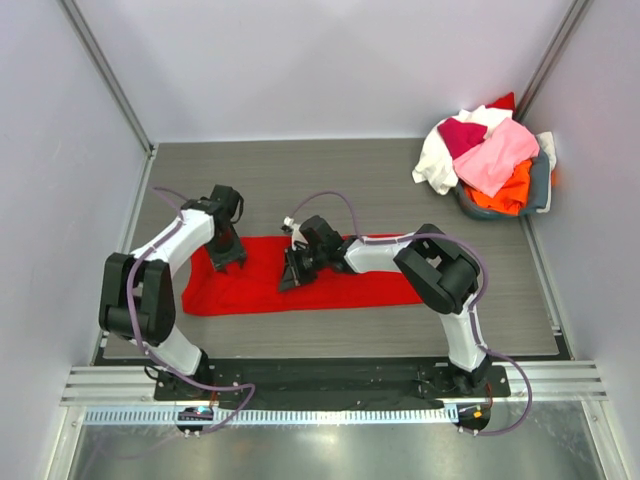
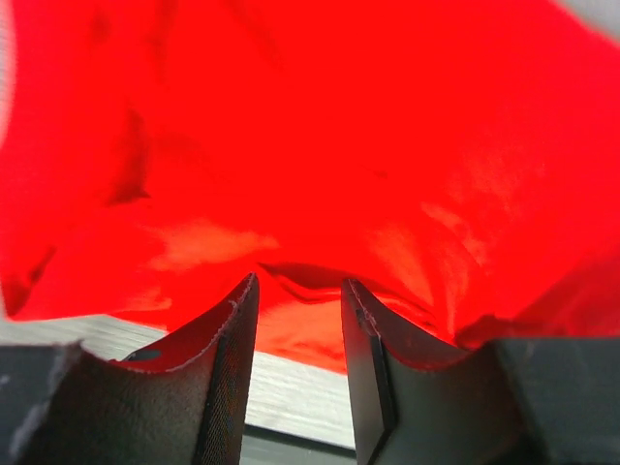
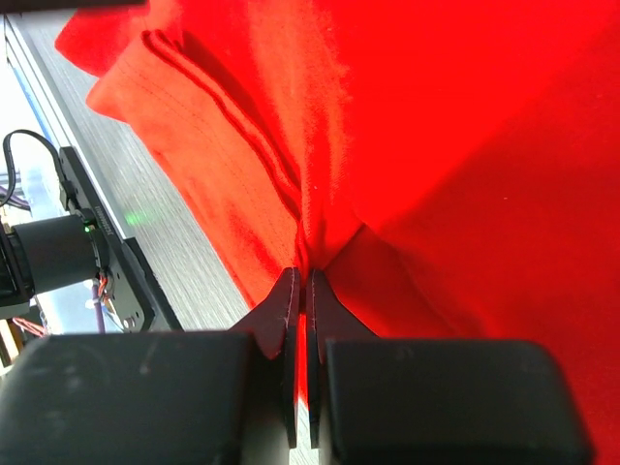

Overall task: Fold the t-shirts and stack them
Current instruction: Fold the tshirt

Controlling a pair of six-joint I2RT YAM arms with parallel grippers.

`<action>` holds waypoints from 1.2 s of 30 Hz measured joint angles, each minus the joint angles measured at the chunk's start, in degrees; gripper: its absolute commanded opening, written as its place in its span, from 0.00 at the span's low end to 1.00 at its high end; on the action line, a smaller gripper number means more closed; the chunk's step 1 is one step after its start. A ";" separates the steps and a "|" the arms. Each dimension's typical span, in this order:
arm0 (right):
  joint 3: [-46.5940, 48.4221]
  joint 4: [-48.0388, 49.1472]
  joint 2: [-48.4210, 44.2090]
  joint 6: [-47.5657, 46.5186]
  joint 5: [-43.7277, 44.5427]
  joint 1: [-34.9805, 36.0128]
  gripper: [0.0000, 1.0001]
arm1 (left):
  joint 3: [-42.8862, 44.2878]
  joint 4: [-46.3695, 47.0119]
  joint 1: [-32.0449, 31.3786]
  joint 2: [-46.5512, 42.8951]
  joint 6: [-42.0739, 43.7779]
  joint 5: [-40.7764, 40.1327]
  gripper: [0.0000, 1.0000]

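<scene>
red t-shirt point(image 1: 330, 288): spread flat mid-table | right gripper point(image 3: 302, 281): clamped tight on a pinched ridge of cloth, judged for lifting | left gripper point(image 2: 300, 283): jaws partly apart at the left edge, nothing gripped | 2 holds judged needed for an even fold

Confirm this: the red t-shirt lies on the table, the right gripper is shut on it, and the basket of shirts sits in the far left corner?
Wrong corner: the basket sits far right, as the top external view shows. The red t-shirt and the right gripper shut on it are as you said.
</scene>
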 measured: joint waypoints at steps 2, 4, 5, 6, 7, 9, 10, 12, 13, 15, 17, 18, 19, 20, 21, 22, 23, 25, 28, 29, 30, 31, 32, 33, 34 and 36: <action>-0.22 -0.04 0.00 -0.04 0.00 0.00 0.02 | -0.90 0.59 -1.25 0.02 0.48 1.53 0.41; -0.31 0.00 0.00 -0.09 -0.02 0.00 0.02 | -1.18 1.11 -1.84 0.02 1.14 2.80 0.41; -0.33 0.00 0.00 -0.09 0.00 0.00 0.02 | -1.20 1.36 -2.01 0.04 1.55 3.30 0.40; -0.35 0.00 0.00 -0.11 -0.02 0.00 0.02 | -1.20 1.55 -2.08 0.07 1.79 3.43 0.40; -0.37 0.00 0.00 -0.09 0.00 0.00 0.02 | -1.20 1.66 -2.12 0.17 1.97 3.54 0.40; -0.39 0.00 0.00 -0.11 0.00 0.00 0.02 | -1.20 1.70 -2.12 0.74 2.29 3.52 0.40; -0.42 0.00 0.00 -0.11 0.00 0.00 0.02 | -1.20 1.66 -2.12 1.09 2.47 3.52 0.39; -0.48 0.02 0.00 -0.11 0.00 0.00 0.02 | -1.20 1.49 -2.12 1.62 2.80 3.39 0.38; -0.48 0.00 0.00 -0.11 0.00 0.00 0.02 | -1.22 1.29 -2.12 1.70 2.95 3.13 0.38; -0.50 0.02 0.00 -0.11 0.02 0.00 0.02 | -1.29 0.68 -2.12 1.68 2.99 2.27 0.37; -0.59 0.20 0.00 -0.09 0.02 0.00 0.02 | -1.31 -0.44 -2.49 1.68 2.99 0.83 0.36; -0.66 0.31 0.00 -0.09 0.04 0.00 0.02 | -1.31 -0.96 -2.58 1.68 3.02 0.37 0.36; -0.72 0.39 0.00 -0.09 0.02 0.00 0.02 | -1.31 -1.46 -2.80 1.70 3.08 -0.04 0.37; -0.74 0.44 0.00 -0.09 0.04 0.00 0.02 | -1.33 -2.08 -3.10 1.70 3.23 -0.44 0.38; -0.74 0.46 0.00 -0.07 0.04 0.00 0.02 | -1.38 -2.54 -3.52 1.68 3.32 -0.57 0.38; -0.74 0.52 0.00 -0.07 0.04 0.00 0.02 | -1.46 -2.86 -4.04 1.66 3.43 -0.66 0.38; -0.79 0.61 0.00 -0.07 0.04 0.00 0.02 | -1.62 -3.23 -4.61 1.64 3.52 -0.70 0.38; -0.90 0.85 0.00 -0.07 0.04 0.00 0.02 | -2.19 -3.72 -5.55 1.60 3.82 -0.63 0.39; -1.14 1.25 0.00 -0.02 0.04 0.00 0.02 | -3.19 -4.61 -6.25 1.60 4.44 -0.57 0.37; -1.25 1.40 0.00 -0.02 0.02 0.00 0.02 | -3.37 -4.98 -6.25 1.60 4.50 -0.63 0.36; -1.36 1.57 0.00 -0.02 0.02 0.00 0.02 | -3.43 -5.31 -6.25 1.60 4.48 -0.85 0.36; -1.49 1.70 -0.07 -0.02 0.04 0.00 0.02 | -3.43 -5.66 -6.23 1.53 4.48 -1.31 0.36; -1.68 1.81 -0.15 -0.02 0.02 0.00 0.02 | -3.43 -5.99 -6.25 1.38 4.46 -1.79 0.35; -1.99 1.97 -0.35 -0.02 0.04 0.00 0.02 | -3.43 -6.29 -6.23 1.14 4.44 -2.49 0.34; -2.27 2.08 -0.55 0.00 0.04 0.00 0.02 | -3.43 -6.69 -6.23 0.83 4.42 -3.19 0.33; -2.75 2.21 -0.85 -0.02 0.00 0.00 0.01 | -3.43 -7.67 -6.23 0.02 4.39 -4.59 0.26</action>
